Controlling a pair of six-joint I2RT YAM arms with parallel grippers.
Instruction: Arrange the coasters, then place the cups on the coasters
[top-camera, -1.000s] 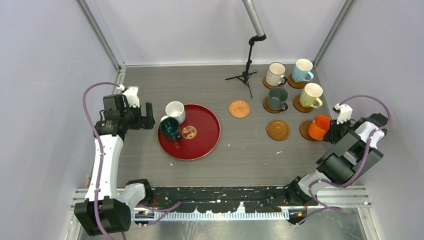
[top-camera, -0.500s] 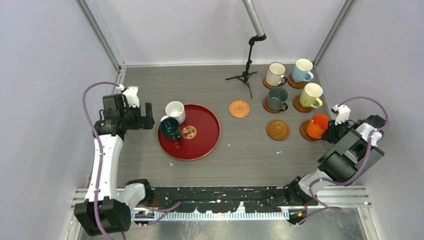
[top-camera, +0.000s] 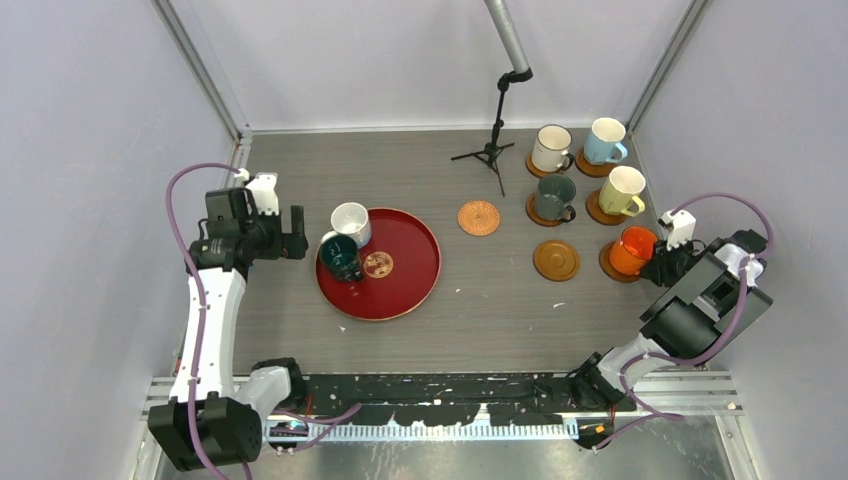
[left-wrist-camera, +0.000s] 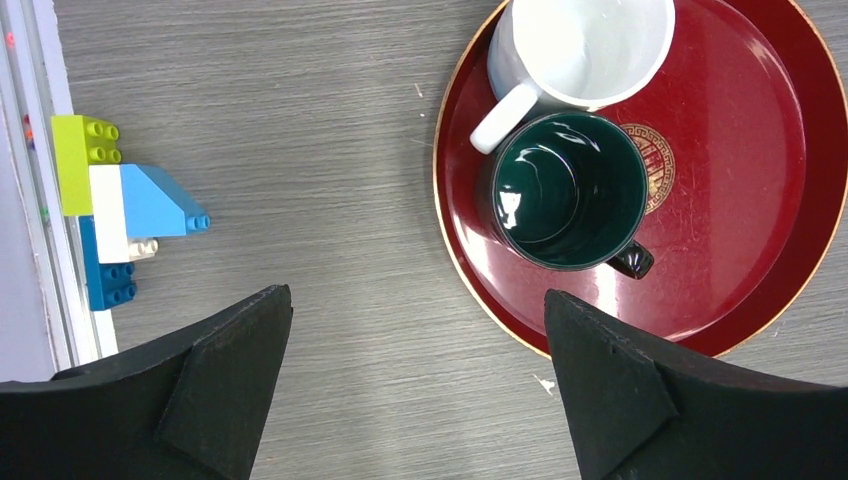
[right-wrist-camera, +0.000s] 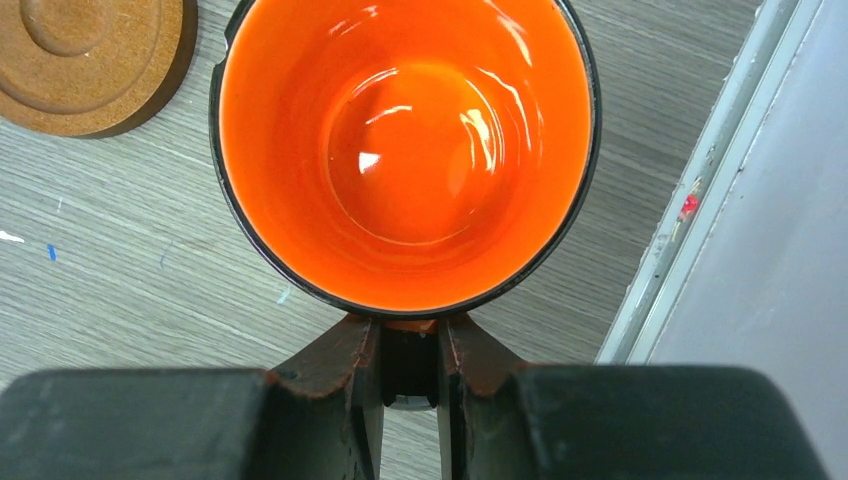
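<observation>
My right gripper (right-wrist-camera: 409, 345) is shut on the handle of the orange cup (right-wrist-camera: 405, 150), which stands over a wooden coaster (top-camera: 610, 264) at the right. An empty wooden coaster (top-camera: 556, 260) lies to its left, also visible in the right wrist view (right-wrist-camera: 90, 60). A woven coaster (top-camera: 479, 217) lies mid-table. Behind, the cream (top-camera: 551, 147), light blue (top-camera: 604, 139), grey-green (top-camera: 553, 196) and yellow (top-camera: 621, 189) cups sit on coasters. The white cup (left-wrist-camera: 580, 50) and dark teal cup (left-wrist-camera: 568, 190) stand on the red tray (left-wrist-camera: 740, 200). My left gripper (left-wrist-camera: 417, 293) is open beside the tray's left edge.
A small black tripod stand (top-camera: 492, 150) stands at the back, left of the cups. Coloured toy bricks (left-wrist-camera: 110, 210) sit by the left rail. The right wall's metal rail (right-wrist-camera: 700, 200) runs close beside the orange cup.
My right gripper and the orange cup have shifted slightly back and to the left over the coaster. The left arm has not moved.
</observation>
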